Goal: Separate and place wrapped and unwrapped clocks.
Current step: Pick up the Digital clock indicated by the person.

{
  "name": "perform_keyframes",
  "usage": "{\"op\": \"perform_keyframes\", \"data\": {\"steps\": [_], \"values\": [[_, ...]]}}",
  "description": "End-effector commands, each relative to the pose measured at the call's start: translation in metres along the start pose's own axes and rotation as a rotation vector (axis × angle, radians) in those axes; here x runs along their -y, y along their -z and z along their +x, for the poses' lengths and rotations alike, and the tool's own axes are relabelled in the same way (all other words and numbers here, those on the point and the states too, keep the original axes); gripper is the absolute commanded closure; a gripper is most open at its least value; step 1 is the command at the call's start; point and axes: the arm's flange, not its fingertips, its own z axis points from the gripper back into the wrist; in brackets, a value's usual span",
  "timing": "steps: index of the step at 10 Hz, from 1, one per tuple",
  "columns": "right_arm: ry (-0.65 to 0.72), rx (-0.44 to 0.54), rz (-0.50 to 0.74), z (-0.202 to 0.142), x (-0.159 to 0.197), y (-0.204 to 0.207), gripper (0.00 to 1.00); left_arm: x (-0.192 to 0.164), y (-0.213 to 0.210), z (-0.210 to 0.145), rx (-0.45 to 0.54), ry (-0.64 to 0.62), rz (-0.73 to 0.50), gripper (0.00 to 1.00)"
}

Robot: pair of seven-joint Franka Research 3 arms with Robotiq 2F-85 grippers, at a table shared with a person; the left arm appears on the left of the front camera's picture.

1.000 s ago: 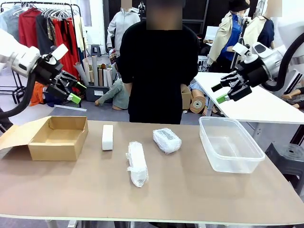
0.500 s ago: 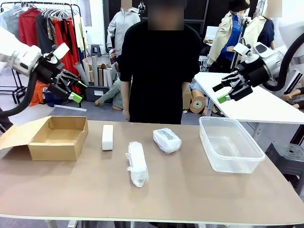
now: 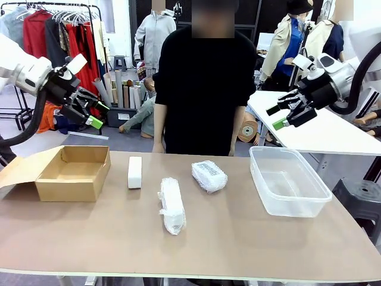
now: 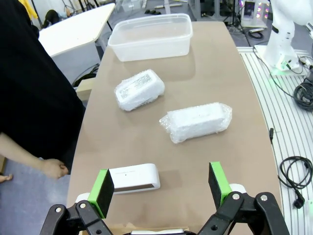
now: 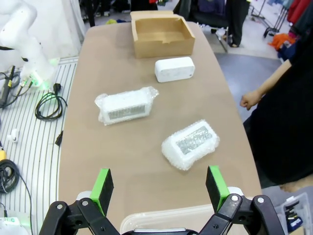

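Left gripper (image 3: 97, 115): spread wide, empty, raised over cardboard box (image 3: 71, 173) | Right gripper (image 3: 274, 117): spread wide, empty, raised over clear tub (image 3: 289, 179) | Tan table (image 3: 238, 244): bare white block (image 3: 135, 172), long bundle (image 3: 171, 205), squat bundle (image 3: 209, 176), lying apart, below and between both grippers | Room: person (image 3: 202, 89) at far edge, clothes rack (image 3: 59, 36) behind left gripper.

Two wrapped clocks (image 3: 171, 205) (image 3: 209, 176), one bare clock (image 3: 135, 172) (white), one box (image 3: 72, 189), tub (image 3: 294, 207).
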Motion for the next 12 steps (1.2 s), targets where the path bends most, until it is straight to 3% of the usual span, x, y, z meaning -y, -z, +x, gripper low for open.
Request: {"op": "perform_keyframes", "data": {"steps": [1,6,12], "values": [[-0.034,-0.022,0.024,-0.004,0.003,-0.007,0.00,-0.004,-0.004,-0.003,-0.002,-0.006,-0.008,0.00],[-0.040,0.011,0.004,-0.017,0.008,-0.028,0.00,-0.014,-0.010,-0.005,0.001,0.006,-0.027,0.00],[-0.010,-0.012,-0.003,-0.018,0.001,-0.022,0.00,-0.010,-0.007,-0.006,0.000,-0.004,-0.009,0.00]]}}
